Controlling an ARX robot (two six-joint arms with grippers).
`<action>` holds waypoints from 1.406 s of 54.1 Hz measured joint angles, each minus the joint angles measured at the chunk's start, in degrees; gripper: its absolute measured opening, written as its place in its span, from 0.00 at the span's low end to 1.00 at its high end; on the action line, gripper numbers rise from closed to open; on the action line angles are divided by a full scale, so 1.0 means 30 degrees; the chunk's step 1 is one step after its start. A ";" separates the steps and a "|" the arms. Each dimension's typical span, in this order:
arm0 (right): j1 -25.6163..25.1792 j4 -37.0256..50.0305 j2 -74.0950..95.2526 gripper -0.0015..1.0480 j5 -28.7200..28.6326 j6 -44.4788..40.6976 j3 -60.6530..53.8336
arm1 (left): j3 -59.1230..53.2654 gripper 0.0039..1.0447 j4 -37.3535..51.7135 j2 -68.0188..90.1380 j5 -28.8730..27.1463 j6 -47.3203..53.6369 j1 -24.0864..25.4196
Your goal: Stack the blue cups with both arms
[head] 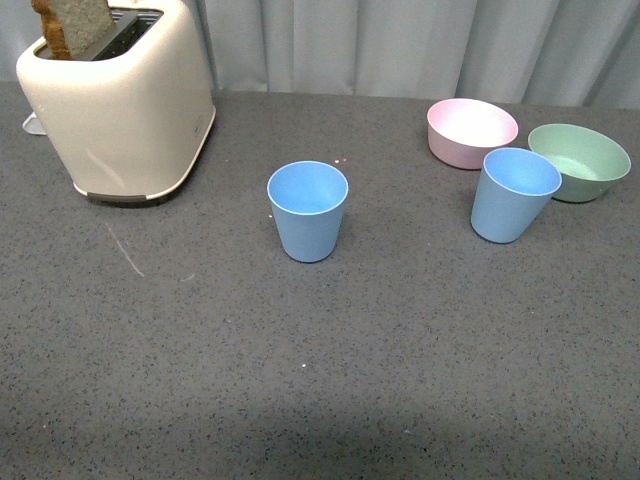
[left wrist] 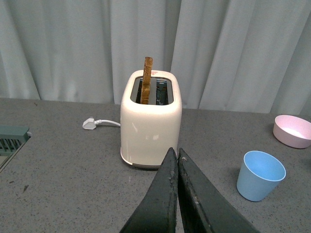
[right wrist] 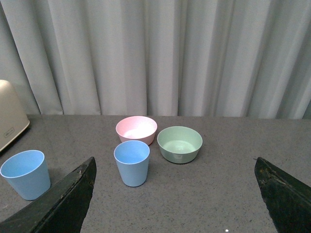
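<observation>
Two light blue cups stand upright and apart on the grey table. One cup (head: pixel 308 211) is in the middle; it also shows in the left wrist view (left wrist: pixel 260 175) and the right wrist view (right wrist: pixel 26 174). The other cup (head: pixel 513 194) stands at the right, in front of the two bowls, and shows in the right wrist view (right wrist: pixel 131 162). Neither arm shows in the front view. My left gripper (left wrist: pixel 175 153) is shut and empty, well short of the toaster. My right gripper (right wrist: pixel 175 167) is open wide and empty, some way short of the right cup.
A cream toaster (head: pixel 120 98) with a slice of bread (head: pixel 75 24) stands at the back left, its white plug (left wrist: pixel 90 124) beside it. A pink bowl (head: pixel 471 131) and a green bowl (head: pixel 579 160) sit behind the right cup. Curtains hang behind the table.
</observation>
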 joint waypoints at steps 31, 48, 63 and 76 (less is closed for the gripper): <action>0.0000 0.0000 0.0000 0.91 -0.0007 0.0000 0.0000 | 0.0007 0.03 -0.5311 -0.4816 0.0015 0.0000 0.0000; 0.0000 0.0000 0.0000 0.91 -0.0007 0.0000 0.0000 | 0.0007 0.33 -0.6805 -0.6703 0.0022 -0.0007 0.0000; 0.0459 0.9449 1.2233 0.91 0.1741 -0.5275 0.1705 | 0.0007 0.79 -0.6812 -0.6710 0.0022 0.0000 0.0000; 0.0794 1.1242 2.4225 0.91 0.1778 -0.3184 0.7613 | 0.0007 0.94 -0.6812 -0.6710 0.0015 0.0036 0.0000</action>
